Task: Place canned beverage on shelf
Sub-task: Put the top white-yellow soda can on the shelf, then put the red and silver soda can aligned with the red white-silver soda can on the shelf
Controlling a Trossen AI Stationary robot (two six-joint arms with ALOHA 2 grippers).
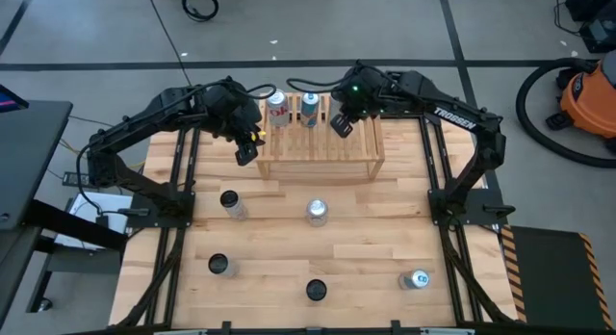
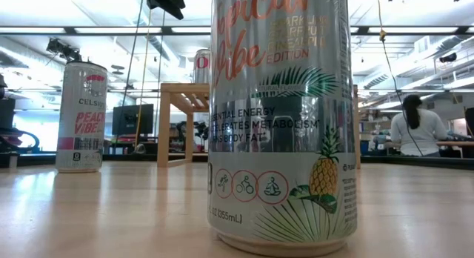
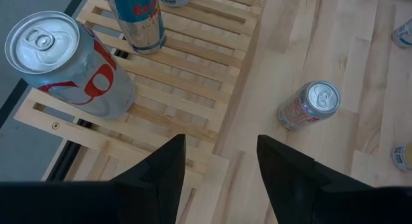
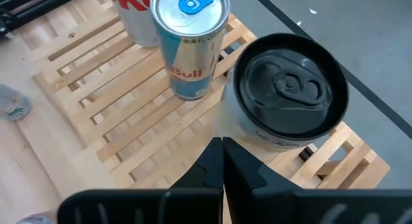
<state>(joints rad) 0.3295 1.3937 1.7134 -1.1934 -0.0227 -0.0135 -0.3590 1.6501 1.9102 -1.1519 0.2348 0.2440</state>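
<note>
Left gripper [image 1: 246,152] hangs over the shelf's [image 1: 322,147] left end, fingers [image 3: 168,169] spread wide, holding nothing. On the slatted shelf top stand a red-and-white can [image 1: 277,109] at the left corner, then a blue-and-silver can [image 1: 309,107] beside it. Right gripper [image 1: 341,125] sits over the shelf next to those, fingers pressed together, empty; a black-topped can [image 4: 286,89] stands just ahead of it, probably on the shelf's far edge. Five more cans are spread over the tabletop [image 1: 366,239], one silver can [image 1: 317,212] near the middle.
</note>
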